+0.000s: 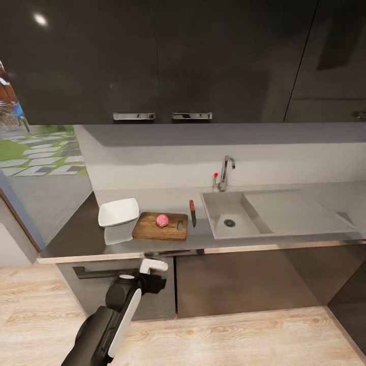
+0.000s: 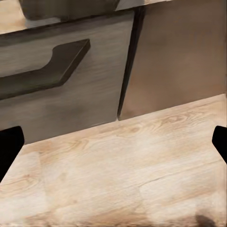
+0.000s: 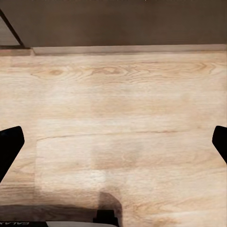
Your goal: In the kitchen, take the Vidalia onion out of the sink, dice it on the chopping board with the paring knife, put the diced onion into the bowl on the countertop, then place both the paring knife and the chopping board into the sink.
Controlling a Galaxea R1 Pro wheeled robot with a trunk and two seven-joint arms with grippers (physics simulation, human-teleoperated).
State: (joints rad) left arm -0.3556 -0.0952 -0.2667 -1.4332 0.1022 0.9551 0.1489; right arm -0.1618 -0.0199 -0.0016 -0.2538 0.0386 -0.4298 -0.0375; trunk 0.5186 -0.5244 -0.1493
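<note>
Left claw (image 2: 113, 142): fingers spread wide at the frame edges, nothing between them, pointed at the wooden floor (image 2: 142, 165) and a grey cabinet front (image 2: 61, 90) with a bar handle. In the head view the left arm (image 1: 117, 315) hangs low in front of the cabinets, below the table edge.
Right claw (image 3: 113, 142): likewise released and empty, aimed at bare floor.

Table (image 1: 168, 244): long grey slab over dark cabinets; carries all task items.
Sink (image 1: 221, 211): steel basin with drain and drainboard wing, tap with red knob behind; basin holds nothing visible.
Chopping board (image 1: 150, 229): brown, lying flat between bowl and sink, handle slot toward the sink.
Bowl (image 1: 118, 211): white, square, empty, just beside the board's far end.
Paring knife (image 1: 192, 212): flat on the table between board and sink, red handle away from the robot, blade toward it.
Vidalia onion (image 1: 162, 219): pink, whole, resting on the board near its middle.

Step in hand, by judgement: onion already out of the sink; dicing not begun. Next move calls for raising an arm to table height and closing on the knife handle.
</note>
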